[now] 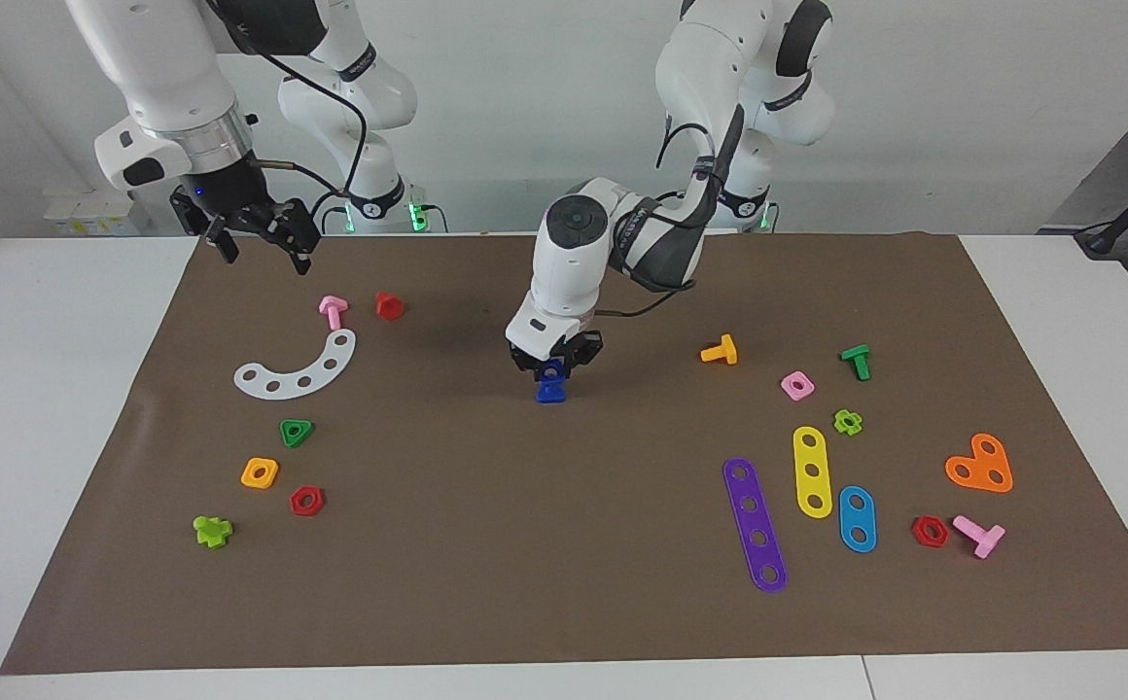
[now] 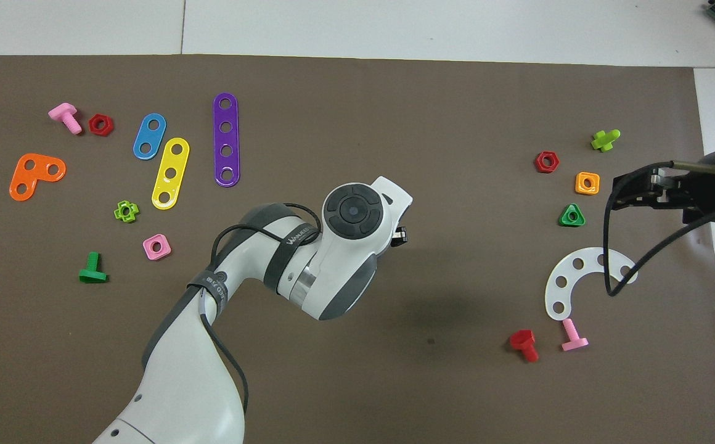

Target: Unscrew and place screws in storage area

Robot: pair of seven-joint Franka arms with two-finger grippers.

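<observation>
Plainly, the scene stood thus.

Left gripper [image 1: 554,367]: raised over the middle of the brown mat [image 1: 486,583], fingers pinching the dark-blue plastic toy bolt [image 1: 551,386], which hung clear of the mat under them.

Bolt's place: about mid-table; in the overhead view the left arm's wrist hid it.

Right gripper [image 1: 258,233]: hanging in the air over the mat's edge at the right arm's end, at about ten o'clock from the bolt in the facing view, fingers spread, holding nothing; this arm waited.

White curved plastic strip with holes [image 1: 299,370]: at nine o'clock from the bolt in the facing view, well apart.

Green triangular plastic nut [image 1: 297,432]: at six o'clock from the strip, near it.
</observation>
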